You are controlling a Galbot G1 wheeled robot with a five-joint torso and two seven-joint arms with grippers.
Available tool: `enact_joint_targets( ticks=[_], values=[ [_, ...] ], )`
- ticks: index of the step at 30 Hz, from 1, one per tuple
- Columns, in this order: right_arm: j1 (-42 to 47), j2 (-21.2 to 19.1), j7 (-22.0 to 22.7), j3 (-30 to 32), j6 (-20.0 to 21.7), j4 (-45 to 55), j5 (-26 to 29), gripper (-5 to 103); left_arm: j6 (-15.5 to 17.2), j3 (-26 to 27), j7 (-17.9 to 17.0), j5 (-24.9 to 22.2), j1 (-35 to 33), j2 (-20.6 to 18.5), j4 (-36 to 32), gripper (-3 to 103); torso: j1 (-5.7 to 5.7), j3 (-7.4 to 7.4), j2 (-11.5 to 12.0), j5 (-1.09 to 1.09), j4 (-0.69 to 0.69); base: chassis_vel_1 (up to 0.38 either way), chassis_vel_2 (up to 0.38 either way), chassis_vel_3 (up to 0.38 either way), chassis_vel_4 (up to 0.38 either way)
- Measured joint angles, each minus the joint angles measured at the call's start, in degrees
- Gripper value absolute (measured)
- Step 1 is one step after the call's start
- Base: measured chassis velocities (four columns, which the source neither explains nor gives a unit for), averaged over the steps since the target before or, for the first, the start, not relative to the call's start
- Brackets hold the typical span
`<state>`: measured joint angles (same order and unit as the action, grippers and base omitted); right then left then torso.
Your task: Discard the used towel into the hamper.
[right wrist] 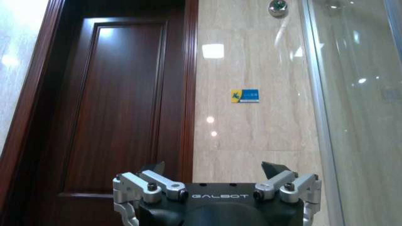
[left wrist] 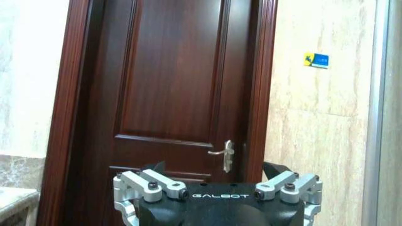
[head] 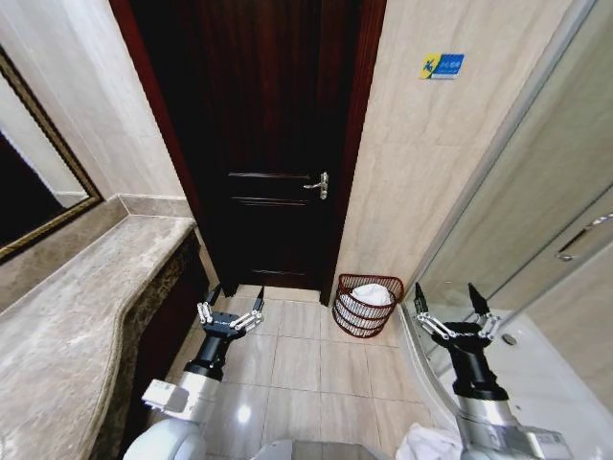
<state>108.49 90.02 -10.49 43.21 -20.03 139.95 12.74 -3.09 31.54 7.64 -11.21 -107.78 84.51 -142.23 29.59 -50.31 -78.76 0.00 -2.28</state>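
Observation:
The hamper (head: 367, 306), a small reddish-brown open-weave basket, stands on the tiled floor by the wall right of the door. A white cloth (head: 374, 294) lies inside it. Another crumpled white cloth (head: 426, 445) shows at the bottom edge beside my right arm; I cannot tell which one is the used towel. My left gripper (head: 237, 290) (left wrist: 213, 165) hangs open and holds nothing, left of the hamper and facing the door. On the hamper's other side my right gripper (head: 446, 289) (right wrist: 212, 165) is open too, with nothing between its fingers.
A dark wooden door (head: 259, 144) with a metal handle (head: 319, 185) is shut straight ahead. A marble counter (head: 86, 316) under a framed mirror (head: 29, 192) runs along the left. A glass shower screen (head: 536, 220) and a white basin edge close the right. Beige floor tiles (head: 297, 369) lie between.

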Motion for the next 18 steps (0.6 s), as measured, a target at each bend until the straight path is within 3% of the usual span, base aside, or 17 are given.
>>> enact_joint_targets(
  ticks=[18],
  values=[
    [-0.5,-0.1,-0.1,-0.2,-0.7,0.2,-0.2,100,0.0,0.0,0.0,0.0,0.0,0.0,0.0,100,-0.01,0.00,0.0,0.00,0.00,0.000,0.000,0.000,0.000]
  ],
)
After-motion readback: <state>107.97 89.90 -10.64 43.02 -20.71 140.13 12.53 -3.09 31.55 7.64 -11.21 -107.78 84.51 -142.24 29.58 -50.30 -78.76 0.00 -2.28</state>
